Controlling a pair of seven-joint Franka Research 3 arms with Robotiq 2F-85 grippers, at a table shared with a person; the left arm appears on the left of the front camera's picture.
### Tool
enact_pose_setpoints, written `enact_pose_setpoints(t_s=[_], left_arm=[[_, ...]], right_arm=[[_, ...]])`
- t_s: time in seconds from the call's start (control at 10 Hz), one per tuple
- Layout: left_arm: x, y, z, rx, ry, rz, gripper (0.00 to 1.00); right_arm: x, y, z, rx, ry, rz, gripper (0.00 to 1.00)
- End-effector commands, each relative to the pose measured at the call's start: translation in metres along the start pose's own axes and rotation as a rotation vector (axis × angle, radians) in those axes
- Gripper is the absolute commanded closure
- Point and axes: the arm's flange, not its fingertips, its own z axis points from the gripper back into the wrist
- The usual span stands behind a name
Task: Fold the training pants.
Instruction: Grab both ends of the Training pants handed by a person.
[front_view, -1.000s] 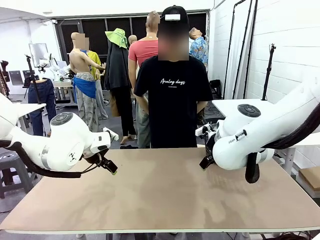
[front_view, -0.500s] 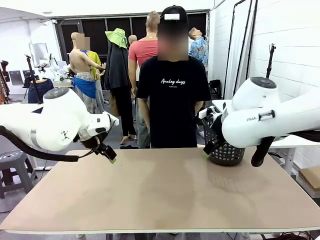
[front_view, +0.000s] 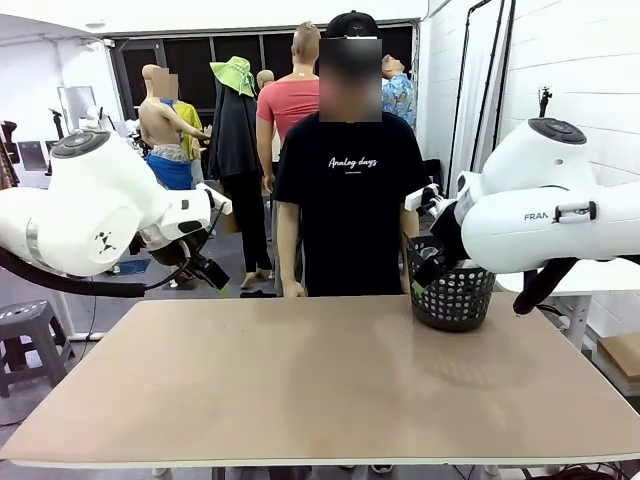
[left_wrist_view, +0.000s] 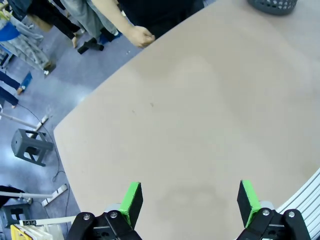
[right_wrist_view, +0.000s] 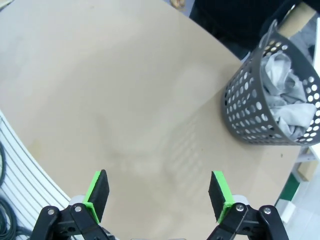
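Two tools are held above the table (front_view: 320, 390), each with its fingers spread wide apart and nothing gripped. The left tool (left_wrist_view: 187, 195) is seen over the table's left side, the right tool (right_wrist_view: 157, 192) over its right. The pants (right_wrist_view: 292, 95) are crumpled inside a black basket (right_wrist_view: 250, 115), set at the far right corner beside a person (front_view: 350, 200).

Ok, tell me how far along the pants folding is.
Done: nothing; the training pants lie bunched in the basket on the table. In hand: nothing; the left gripper and right gripper hover open above the table. Left: take them out, spread them flat, fold.
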Motion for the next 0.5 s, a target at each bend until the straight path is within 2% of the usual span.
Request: enact_pose_setpoints(t_s=[0.0, 0.2, 0.4], left_arm=[[-0.008, -0.006, 0.013, 0.039, -0.016, 0.018, 0.00], [-0.010, -0.007, 0.021, 0.033, -0.033, 0.014, 0.00], [-0.008, -0.008, 0.027, -0.008, -0.022, 0.019, 0.00]], right_arm=[[-0.009, 0.005, 0.010, 0.027, -0.041, 0.029, 0.00], [-0.011, 0.012, 0.024, 0.041, -0.083, 0.047, 0.00], [-0.008, 0.013, 0.034, 0.039, -0.075, 0.055, 0.00]])
